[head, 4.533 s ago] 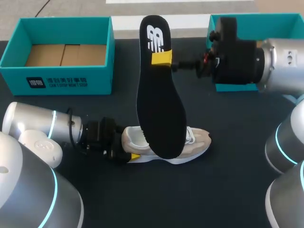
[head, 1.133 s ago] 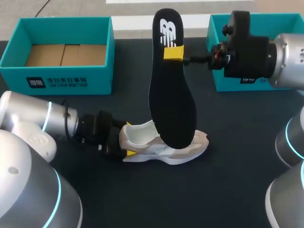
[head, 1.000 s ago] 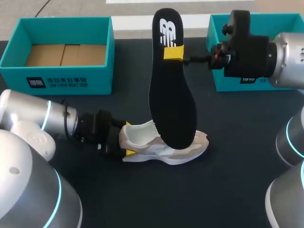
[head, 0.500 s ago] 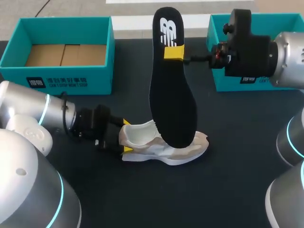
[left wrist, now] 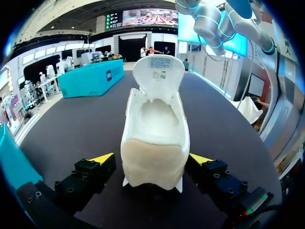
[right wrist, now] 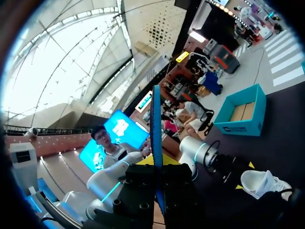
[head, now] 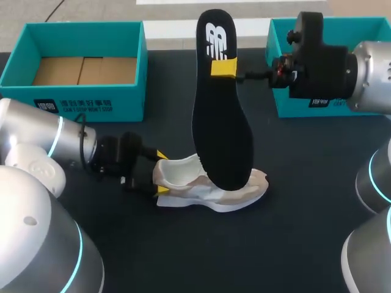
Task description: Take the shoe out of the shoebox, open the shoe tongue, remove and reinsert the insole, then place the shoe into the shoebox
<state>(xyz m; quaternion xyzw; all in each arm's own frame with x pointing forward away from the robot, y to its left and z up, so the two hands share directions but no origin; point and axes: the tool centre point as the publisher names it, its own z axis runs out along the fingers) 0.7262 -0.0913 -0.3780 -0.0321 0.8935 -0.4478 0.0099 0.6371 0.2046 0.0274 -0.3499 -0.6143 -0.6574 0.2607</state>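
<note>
Black foam insole (head: 223,116) hangs upright over the middle of the dark table (head: 293,244), heel end up and toe end down; in the head view its lower end overlaps the opening of the sneaker (head: 211,186), and I cannot tell whether the two touch. The right gripper (head: 223,68) is clenched on the insole near the heel end, reaching in from the side; in the right wrist view the insole (right wrist: 156,129) shows edge-on as a thin dark line pinched between that gripper's (right wrist: 156,164) fingers.

The beige sneaker stands on its white sole on the table, outside both boxes, heel toward the left gripper (head: 161,173); that gripper is released, one yellow tip at each side of the heel; in the left wrist view the sneaker (left wrist: 155,138) sits between the spread fingers of the left gripper (left wrist: 151,160), with a gap showing beside at least one tip. The tongue (left wrist: 159,74) stands pulled up and back toward the toe, so the inside of the sneaker lies open.

A teal shoebox (head: 85,101) sits open at the table's far left with brown cardboard (head: 82,70) inside; a second teal box (head: 366,25) sits at the far right, partly behind the right arm; the sneaker is well apart from both.
</note>
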